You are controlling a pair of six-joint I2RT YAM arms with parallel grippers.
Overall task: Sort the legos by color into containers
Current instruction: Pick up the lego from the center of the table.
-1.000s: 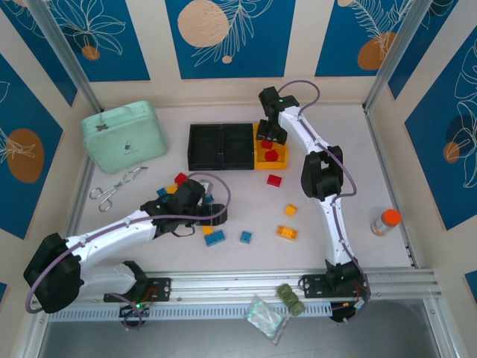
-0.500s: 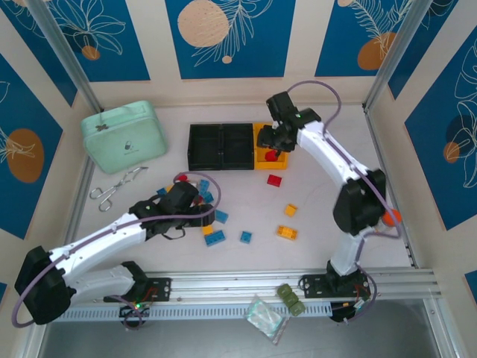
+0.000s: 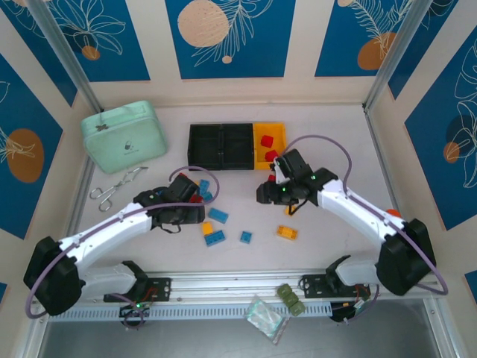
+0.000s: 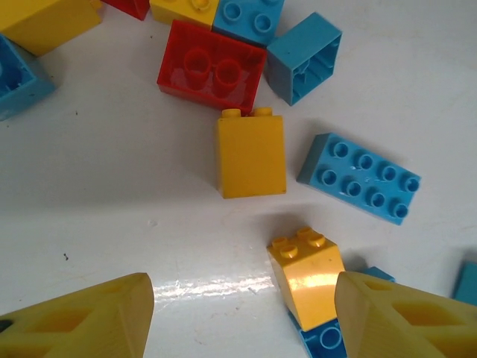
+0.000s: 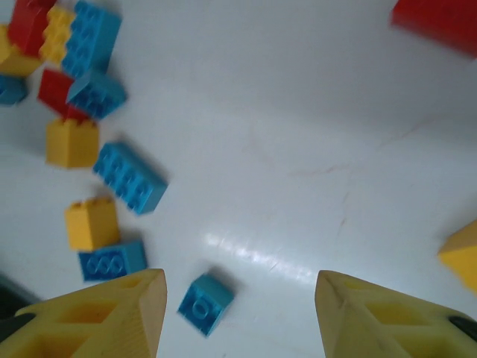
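Nearest the arm bases, a small blue studded plastic brick (image 5: pixel 205 302) is seen lying alone on the glossy white table (image 3: pixel 335 149). It sits just ahead of the right fingers (image 5: pixel 153 291), which are held open with nothing between them. A little farther out, the left fingers (image 4: pixel 138 294) are likewise spread apart and empty. A small yellow studded brick (image 4: pixel 305 270) is found just inside 1 fingertip, and a taller yellow brick (image 4: pixel 252 153) lies on its side beyond. Past that, a red brick (image 4: pixel 211 68) turned hollow side up and a flat blue 8-stud brick (image 4: pixel 360 179) are scattered close together. These legos are judged light, rigid and slick, so skidding on the table is likely if they are nudged. Hold is best taken across 2 opposite flat walls, not over the studs. Farthest away stands the row of 3 joined open plastic bins, 2 black (image 3: pixel 221 146) and 1 orange-yellow (image 3: pixel 272 133), with red bricks lying in the orange-yellow one.
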